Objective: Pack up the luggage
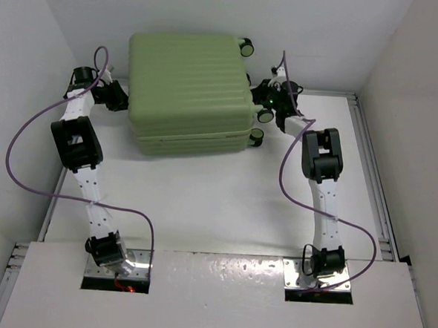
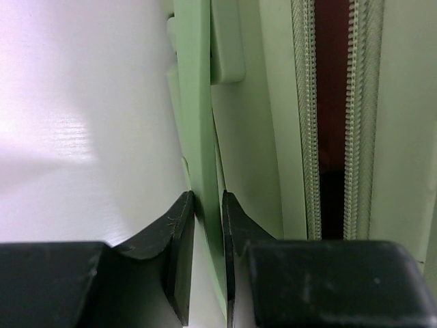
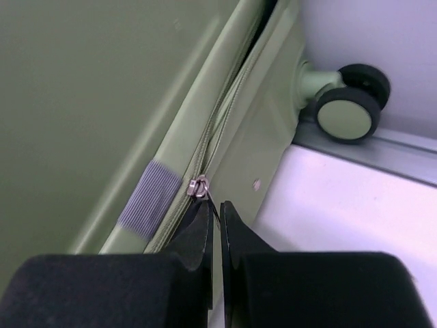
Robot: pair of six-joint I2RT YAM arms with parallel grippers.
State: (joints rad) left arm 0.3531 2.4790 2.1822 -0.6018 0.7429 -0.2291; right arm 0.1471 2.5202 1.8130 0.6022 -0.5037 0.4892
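The light-green ribbed luggage [image 1: 190, 88] lies flat at the back of the table, its lid down. My left gripper [image 1: 122, 99] is at its left side, shut on a thin green ridge [image 2: 199, 137] of the case that runs between the two fingers of the left gripper [image 2: 208, 205]. Beside that ridge the zipper [image 2: 333, 123] gapes, dark inside. My right gripper [image 1: 264, 100] is at the case's right side. In the right wrist view the right gripper [image 3: 216, 208] is shut on the pull tab hanging from the metal zipper slider [image 3: 199, 186].
Black-and-green wheels [image 1: 265, 115] stick out on the case's right side, one wheel [image 3: 348, 109] close to my right fingers. White walls enclose the table [image 1: 202, 200] at the back and both sides. A metal rail [image 1: 369, 143] runs along the right edge.
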